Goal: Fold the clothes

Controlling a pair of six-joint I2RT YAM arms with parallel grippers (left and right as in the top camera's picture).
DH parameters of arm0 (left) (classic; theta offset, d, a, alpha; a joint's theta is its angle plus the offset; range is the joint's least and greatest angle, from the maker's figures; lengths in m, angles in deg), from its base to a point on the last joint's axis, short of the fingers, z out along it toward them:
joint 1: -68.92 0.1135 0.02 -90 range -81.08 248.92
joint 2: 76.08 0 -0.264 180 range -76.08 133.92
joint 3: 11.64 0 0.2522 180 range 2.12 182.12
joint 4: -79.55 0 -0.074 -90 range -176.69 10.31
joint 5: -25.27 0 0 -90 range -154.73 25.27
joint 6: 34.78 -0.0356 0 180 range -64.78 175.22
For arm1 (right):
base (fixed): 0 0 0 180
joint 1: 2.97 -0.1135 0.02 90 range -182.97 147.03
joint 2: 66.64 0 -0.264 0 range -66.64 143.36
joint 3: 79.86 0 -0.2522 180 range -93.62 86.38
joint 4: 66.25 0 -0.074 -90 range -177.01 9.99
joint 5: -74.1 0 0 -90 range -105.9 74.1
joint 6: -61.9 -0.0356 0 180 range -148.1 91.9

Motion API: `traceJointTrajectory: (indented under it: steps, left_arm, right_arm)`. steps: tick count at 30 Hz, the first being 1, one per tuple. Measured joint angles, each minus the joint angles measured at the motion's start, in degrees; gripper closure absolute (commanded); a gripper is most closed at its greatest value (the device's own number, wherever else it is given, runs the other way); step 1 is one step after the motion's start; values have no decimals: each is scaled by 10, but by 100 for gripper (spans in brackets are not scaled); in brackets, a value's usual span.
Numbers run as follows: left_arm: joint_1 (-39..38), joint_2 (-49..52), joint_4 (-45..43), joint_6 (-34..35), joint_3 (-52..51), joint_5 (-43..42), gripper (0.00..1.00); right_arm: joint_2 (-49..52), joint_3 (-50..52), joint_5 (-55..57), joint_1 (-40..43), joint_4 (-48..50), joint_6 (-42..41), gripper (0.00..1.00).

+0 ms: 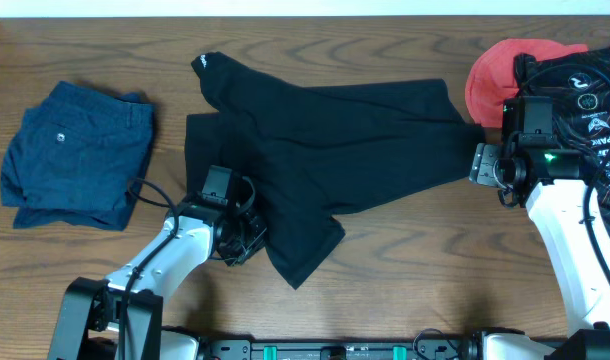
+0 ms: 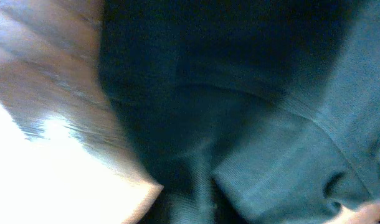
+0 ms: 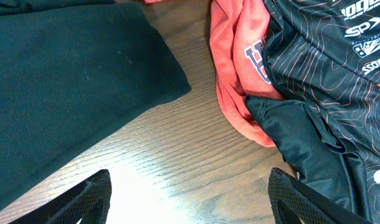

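We look down on a brown wood-grain table [image 1: 405, 300]. A black T-shirt lies spread across its centre. Navy shorts [image 1: 75, 155] rest at nine o'clock, well apart from it. At two o'clock, a red garment [image 1: 490, 75] lies partly under a black printed jersey [image 1: 585, 95].

Folded navy blue shorts [image 1: 77, 155] with a button pocket lie at the left end of the wooden tabletop [image 1: 385, 285]. At its right end, a red garment [image 1: 490, 75] sits partly under a black jersey [image 1: 585, 95] printed white and red.
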Motion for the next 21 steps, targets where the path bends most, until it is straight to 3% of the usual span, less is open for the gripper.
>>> traceJointTrajectory:
  steps: [4, 9, 15, 21]
  left_arm:
    - [0, 1, 5, -1, -2, -17, 94]
    - [19, -2, 77, -33, -2, -35, 94]
    - [114, -46, 154, -96, -2, -39, 94]
    - [193, -71, 171, -162, -2, -38, 94]
  right_arm:
    - [0, 0, -1, 0, -2, 0, 21]
    - [0, 0, -25, 0, -3, 0, 22]
    - [31, 18, -73, 0, 0, 0, 21]
    - [108, 55, -107, 0, 24, -25, 23]
